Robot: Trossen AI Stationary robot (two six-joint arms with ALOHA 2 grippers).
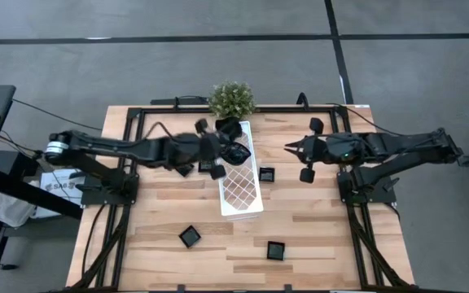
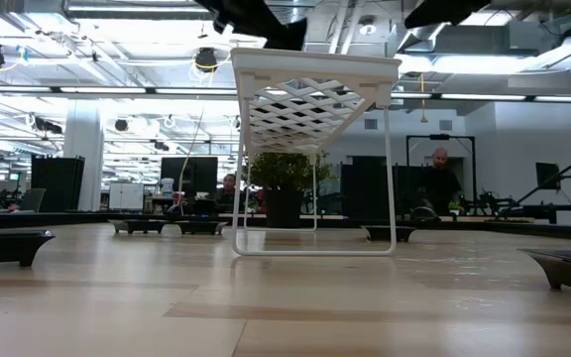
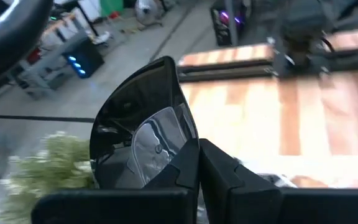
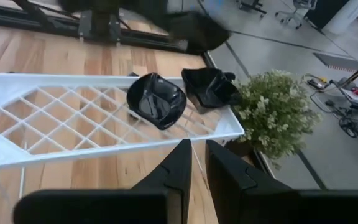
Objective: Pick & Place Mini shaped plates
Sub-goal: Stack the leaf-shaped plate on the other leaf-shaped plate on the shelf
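Above the far end of the long white lattice-patterned tray point(image 1: 241, 183), near the small green potted plant point(image 1: 232, 98), the left gripper point(image 3: 199, 163) holds a glossy black mini plate with a curved, leaf-like rim point(image 3: 143, 134), its fingers pinched together on the plate's edge. The plate rides tilted in the grip, clear of the tray. Two more glossy black dishes point(image 4: 156, 101) already sit on the lattice at that same end, one rounded, the other more angular point(image 4: 209, 86) just beside it and closer to the plant. Other small black square plates lie scattered on the wooden table point(image 1: 316, 236): one just right of the tray point(image 1: 266, 174), two to its left, and two nearer the front edge point(image 1: 190, 236) and well apart from it.

The right gripper point(image 4: 194, 163) waits over the table to the right of the tray, its fingers nearly together and holding nothing.

These dishes look stiff, light and probably brittle, with a slick glazed surface, so a rim pinch is likely to slip if the plate swings. Setting this one down gently and level on the open lattice beside the others seems the sensible course, since a drop could chip it or knock its neighbours.
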